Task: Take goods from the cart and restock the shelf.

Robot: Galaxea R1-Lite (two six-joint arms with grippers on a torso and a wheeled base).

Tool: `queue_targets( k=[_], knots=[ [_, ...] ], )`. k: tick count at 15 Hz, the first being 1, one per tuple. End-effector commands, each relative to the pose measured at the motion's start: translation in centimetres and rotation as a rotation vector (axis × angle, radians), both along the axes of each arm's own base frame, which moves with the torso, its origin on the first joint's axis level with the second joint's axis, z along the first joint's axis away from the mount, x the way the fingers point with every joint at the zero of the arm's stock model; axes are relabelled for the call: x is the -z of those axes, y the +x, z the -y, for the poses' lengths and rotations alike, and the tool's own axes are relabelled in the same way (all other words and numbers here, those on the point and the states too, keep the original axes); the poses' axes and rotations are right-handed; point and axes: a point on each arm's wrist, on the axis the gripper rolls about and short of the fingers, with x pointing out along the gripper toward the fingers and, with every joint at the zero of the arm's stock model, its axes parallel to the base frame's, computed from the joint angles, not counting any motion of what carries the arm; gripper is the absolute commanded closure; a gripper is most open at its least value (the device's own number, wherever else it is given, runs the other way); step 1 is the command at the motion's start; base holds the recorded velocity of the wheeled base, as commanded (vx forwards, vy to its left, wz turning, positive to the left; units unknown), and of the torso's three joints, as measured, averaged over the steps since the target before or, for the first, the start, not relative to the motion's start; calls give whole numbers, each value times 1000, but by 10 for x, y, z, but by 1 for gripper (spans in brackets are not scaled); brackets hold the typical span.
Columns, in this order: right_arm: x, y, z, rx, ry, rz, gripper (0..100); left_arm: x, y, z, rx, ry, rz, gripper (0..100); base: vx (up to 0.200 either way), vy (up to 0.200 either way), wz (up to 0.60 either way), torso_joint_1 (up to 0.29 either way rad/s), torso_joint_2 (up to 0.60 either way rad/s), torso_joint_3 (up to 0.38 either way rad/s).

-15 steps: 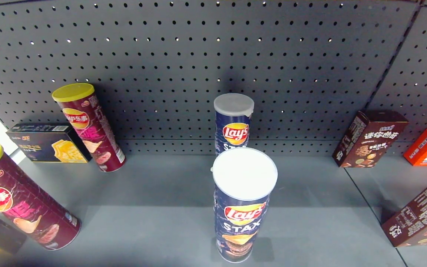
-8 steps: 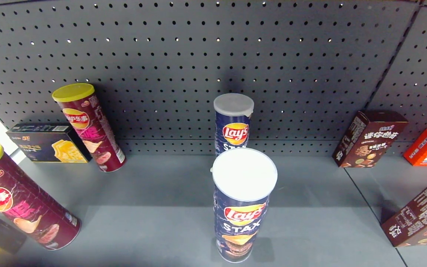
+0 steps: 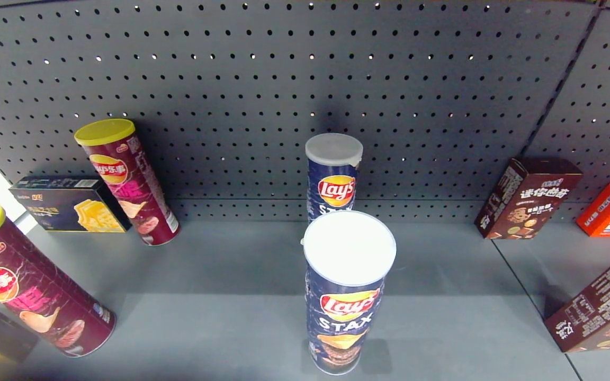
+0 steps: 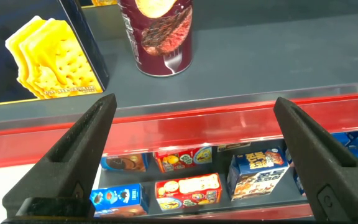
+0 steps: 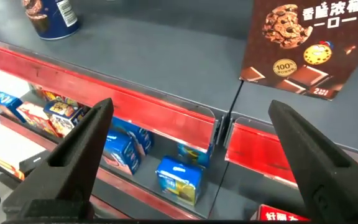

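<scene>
the front blue crisp tube (image 3: 348,296) is standing upright on the shelf (image 3: 220,317), close to its lip. an arm coming in with more goods risks tipping it. out front, the left gripper (image 4: 194,102) to that tube's left and the right gripper (image 5: 191,104) to its right are gaping wide, holding nothing.

On the shelf (image 3: 220,275), the front can (image 3: 348,296) stands in the middle, with the back can (image 3: 333,174) right behind it. Two more cans (image 3: 127,185) and two flat boxes (image 3: 69,203) sit to the left, and three boxes (image 3: 530,198) to the right.
</scene>
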Motion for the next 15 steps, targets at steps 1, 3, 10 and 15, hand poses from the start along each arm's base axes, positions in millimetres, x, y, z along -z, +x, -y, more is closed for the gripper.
queue_targets(
  k=[1, 3, 10, 15],
  knots=[
    [0, 0, 0, 2, -1, 2, 0, 0, 0, 0, 0, 0, 0, 0, 0, 0, 0, 0, 0, 0],
    [0, 0, 0, 4, 1, 2, 0, 0, 0, 0, 0, 0, 0, 0, 0, 0, 0, 0, 0, 0],
    [1, 0, 0, 56, 8, -1, 0, 0, 0, 0, 0, 1, 0, 0, 0, 0, 0, 0, 0, 0],
    [1, 0, 0, 62, 3, 2, 0, 0, 0, 0, 0, 0, 0, 0, 0, 0, 0, 0, 0, 0]
  ],
)
